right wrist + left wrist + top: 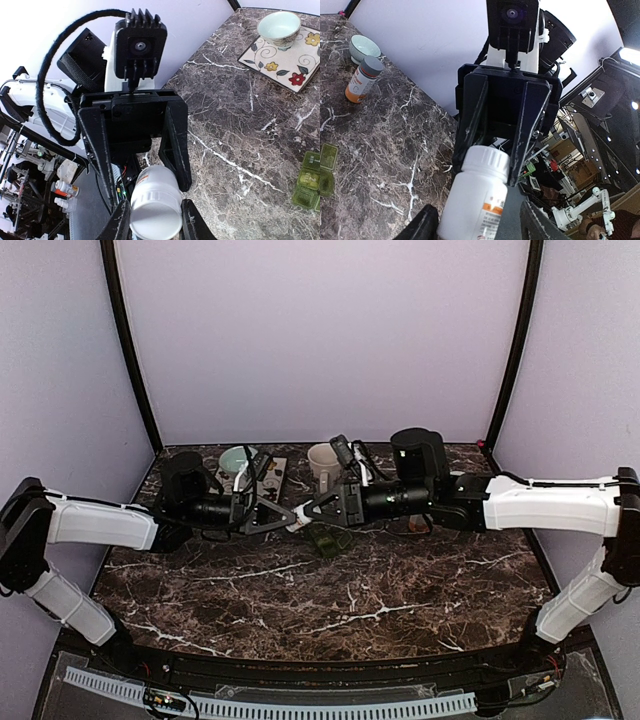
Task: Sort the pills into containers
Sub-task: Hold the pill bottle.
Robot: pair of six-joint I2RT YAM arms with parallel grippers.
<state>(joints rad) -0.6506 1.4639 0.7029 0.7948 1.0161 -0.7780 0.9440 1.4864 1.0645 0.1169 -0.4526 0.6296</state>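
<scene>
A white pill bottle with an orange-striped label hangs level above the table's middle, between both grippers. My right gripper is shut on its ribbed white cap. My left gripper straddles the bottle's body, with its jaws close on either side. Whether they touch the bottle does not show. The dark green containers lie on the marble just below the bottle, and show again in the wrist views. The pills are hidden.
A cream mug stands behind the grippers. A pale green bowl sits on a flowered tile at the back left. An orange-labelled bottle with a grey cap stands on the table near the right arm.
</scene>
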